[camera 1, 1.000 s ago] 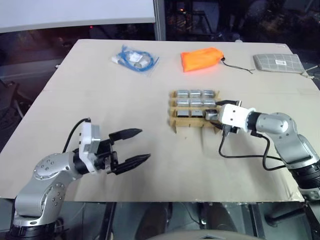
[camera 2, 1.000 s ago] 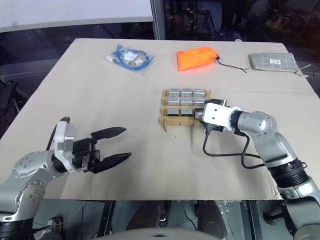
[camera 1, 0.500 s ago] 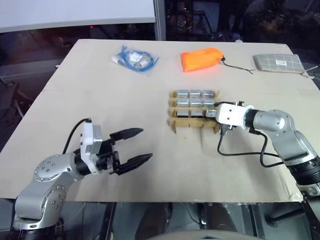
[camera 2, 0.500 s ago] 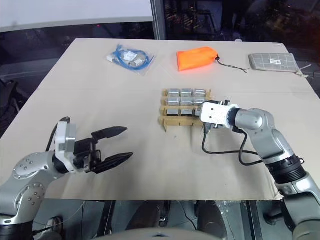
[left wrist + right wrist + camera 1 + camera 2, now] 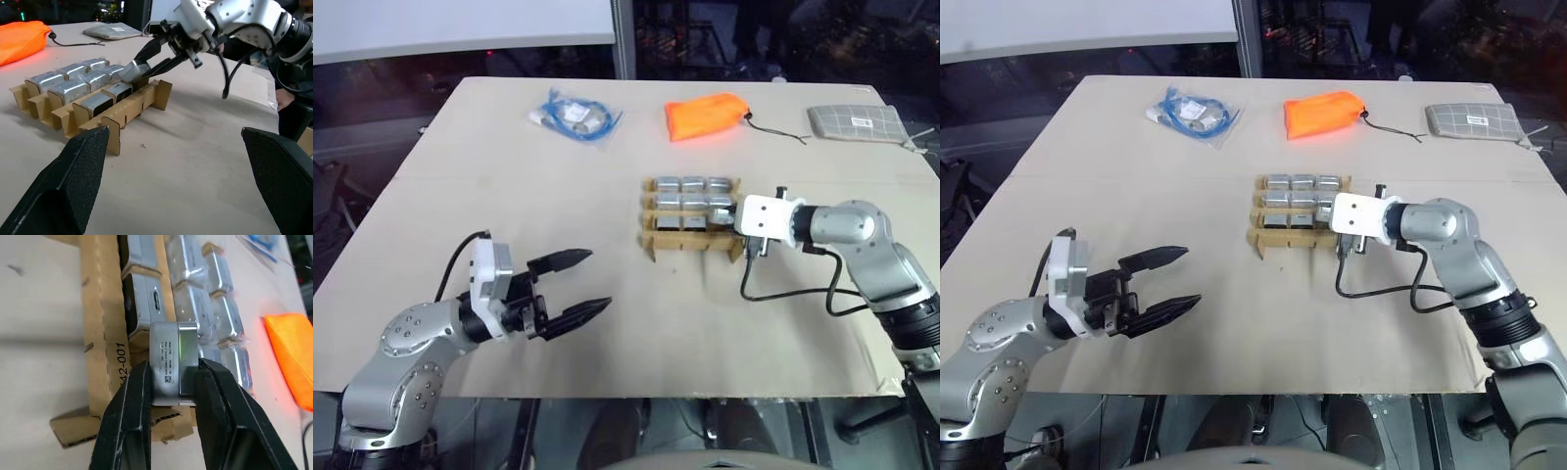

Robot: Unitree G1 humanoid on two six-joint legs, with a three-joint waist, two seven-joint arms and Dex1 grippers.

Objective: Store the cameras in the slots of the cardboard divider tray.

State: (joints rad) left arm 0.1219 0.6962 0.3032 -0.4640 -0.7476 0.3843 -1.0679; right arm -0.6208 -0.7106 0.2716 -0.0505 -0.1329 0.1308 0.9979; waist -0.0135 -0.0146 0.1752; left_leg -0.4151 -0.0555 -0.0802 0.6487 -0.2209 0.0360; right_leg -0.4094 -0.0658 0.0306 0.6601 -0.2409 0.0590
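Change: the right gripper (image 5: 172, 382) has been closed within the last second on a camera (image 5: 173, 363) at the tray's near right corner.
Meaning: the camera is judged gripped but not yet seated; the last slot is likely being filled.
Camera: a small silver-grey box, with a printed label facing the right wrist camera.
Tray: a tan cardboard tray (image 5: 689, 242), right of the table's middle, its other slots taken by cameras.
Left gripper: the left gripper (image 5: 570, 287) is held wide open and empty, well apart at the near left.
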